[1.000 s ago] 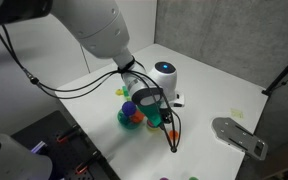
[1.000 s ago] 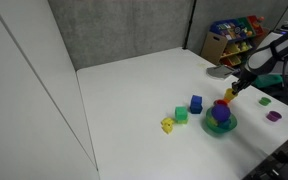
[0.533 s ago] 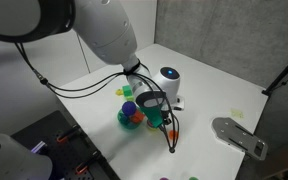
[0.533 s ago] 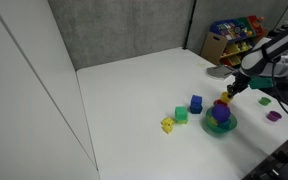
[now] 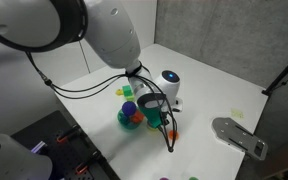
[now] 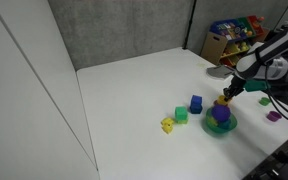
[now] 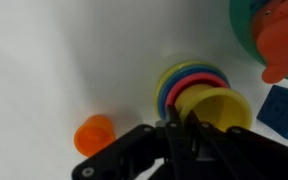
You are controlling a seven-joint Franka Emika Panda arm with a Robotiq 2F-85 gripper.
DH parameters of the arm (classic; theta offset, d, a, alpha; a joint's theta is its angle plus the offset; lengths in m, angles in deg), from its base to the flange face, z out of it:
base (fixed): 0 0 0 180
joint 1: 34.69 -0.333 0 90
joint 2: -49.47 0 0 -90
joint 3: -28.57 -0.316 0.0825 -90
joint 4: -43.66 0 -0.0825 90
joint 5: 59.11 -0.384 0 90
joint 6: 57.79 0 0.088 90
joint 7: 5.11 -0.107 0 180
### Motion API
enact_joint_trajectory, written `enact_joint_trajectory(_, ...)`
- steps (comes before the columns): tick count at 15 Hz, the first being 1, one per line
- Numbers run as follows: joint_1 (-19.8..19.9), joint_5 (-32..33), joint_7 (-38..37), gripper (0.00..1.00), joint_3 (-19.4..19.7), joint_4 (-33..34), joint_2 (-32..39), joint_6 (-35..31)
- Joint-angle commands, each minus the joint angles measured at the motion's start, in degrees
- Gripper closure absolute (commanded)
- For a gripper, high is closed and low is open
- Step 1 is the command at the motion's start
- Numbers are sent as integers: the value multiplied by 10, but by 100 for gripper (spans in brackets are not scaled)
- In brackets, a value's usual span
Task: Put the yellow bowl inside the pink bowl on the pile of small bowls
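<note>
In the wrist view my gripper is shut on the rim of the yellow bowl, which is tilted with its opening toward the camera. Right behind it is the pink bowl, nested in a pile of small bowls with blue and yellow rims showing. The yellow bowl overlaps the pink rim; I cannot tell whether they touch. In both exterior views the gripper hangs low over the table beside the colourful cluster.
A small orange round piece lies on the table to the left. A teal bowl holds other pieces, one orange-red. Blue, green and yellow blocks stand nearby. A table edge is close.
The arm's upper links have shifted a little. The gripper has stayed by the cluster of bowls with the yellow bowl in it.
</note>
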State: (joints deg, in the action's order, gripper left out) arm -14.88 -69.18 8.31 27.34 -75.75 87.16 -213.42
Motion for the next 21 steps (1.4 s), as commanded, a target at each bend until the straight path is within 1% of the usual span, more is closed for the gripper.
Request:
enact_joint_trajectory(1,11,-14,4,95,-15,16,7,22)
enact_joint_trajectory(3,7,-12,1,95,-13,11,4,23)
enact_joint_trajectory(4,6,-12,1,65,-13,9,1,25)
enact_joint_trajectory(5,7,-12,2,64,-14,6,-2,25)
enact_joint_trajectory(7,3,-8,1,50,-10,-4,-15,29)
enact_joint_trajectory(9,-7,-2,-12,33,0,-16,-35,36)
enact_joint_trajectory(10,-15,3,-19,27,7,-20,-46,46)
enact_joint_trajectory(11,-19,3,-21,18,9,-23,-57,58)
enact_joint_trajectory(12,-27,7,-26,12,16,-27,-71,74)
enact_joint_trajectory(13,-38,13,-34,3,24,-32,-85,83)
enact_joint_trajectory(14,-44,14,-35,0,27,-36,-100,100)
enact_joint_trajectory(18,-70,19,-35,0,37,-63,-173,170)
enact_joint_trajectory(21,-90,35,-39,0,45,-86,-237,219)
